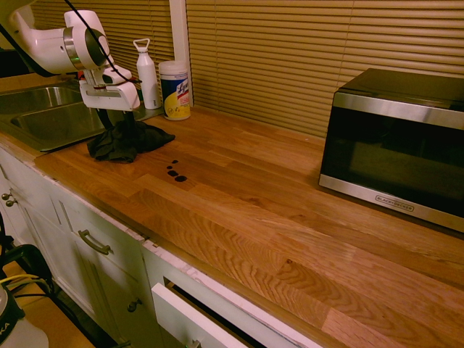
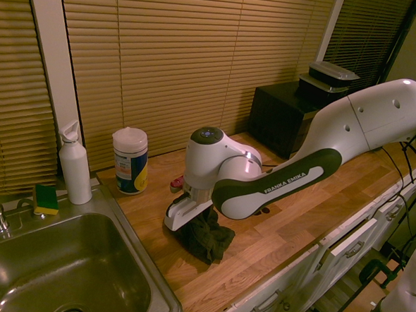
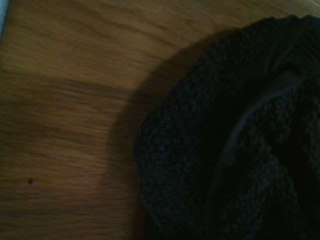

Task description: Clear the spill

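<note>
The spill (image 1: 175, 172) is a short line of small near-black drops on the wooden countertop (image 1: 254, 210), just right of a crumpled dark cloth (image 1: 127, 141). My gripper (image 1: 116, 119) hangs straight down over the cloth's sink-side part, open, with its dark fingers reaching the top of the fabric. From the other side, the gripper (image 2: 189, 227) meets the cloth (image 2: 210, 242) near the counter's front edge, and the arm hides part of the spill. The wrist view shows the cloth's (image 3: 235, 150) nubbly weave filling one side, with bare wood beside it.
A steel sink (image 1: 43, 116) lies at the counter's end beyond the cloth. A white bottle (image 1: 147, 72) and a wipes canister (image 1: 175, 90) stand by the blinds behind. A sponge (image 2: 46, 199) sits at the sink's back. A microwave (image 1: 395, 145) occupies the far end.
</note>
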`<state>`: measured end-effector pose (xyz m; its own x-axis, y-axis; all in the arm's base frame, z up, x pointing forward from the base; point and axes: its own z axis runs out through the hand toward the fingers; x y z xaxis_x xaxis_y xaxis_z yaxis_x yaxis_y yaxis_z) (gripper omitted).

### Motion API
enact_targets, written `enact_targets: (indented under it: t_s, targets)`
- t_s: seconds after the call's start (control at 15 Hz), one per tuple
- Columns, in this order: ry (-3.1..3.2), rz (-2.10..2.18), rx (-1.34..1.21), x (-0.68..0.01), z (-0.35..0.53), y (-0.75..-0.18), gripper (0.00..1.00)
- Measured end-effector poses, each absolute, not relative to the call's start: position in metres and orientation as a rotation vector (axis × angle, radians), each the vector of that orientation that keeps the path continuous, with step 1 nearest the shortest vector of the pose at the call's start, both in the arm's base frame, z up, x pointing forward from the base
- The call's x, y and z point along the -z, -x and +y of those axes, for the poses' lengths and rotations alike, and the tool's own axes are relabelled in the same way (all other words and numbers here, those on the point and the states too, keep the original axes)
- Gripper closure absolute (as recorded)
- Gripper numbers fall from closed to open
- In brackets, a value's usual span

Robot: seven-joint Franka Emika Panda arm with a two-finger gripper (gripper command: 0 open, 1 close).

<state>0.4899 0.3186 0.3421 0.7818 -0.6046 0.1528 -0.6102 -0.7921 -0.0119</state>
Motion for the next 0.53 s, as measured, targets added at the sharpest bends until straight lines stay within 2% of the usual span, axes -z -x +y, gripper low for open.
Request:
enact_targets:
  t_s: [0.53]
  targets:
    - [-2.881, -1.006, -0.204, -0.3358, 0.3135, -0.4938, 1.00]
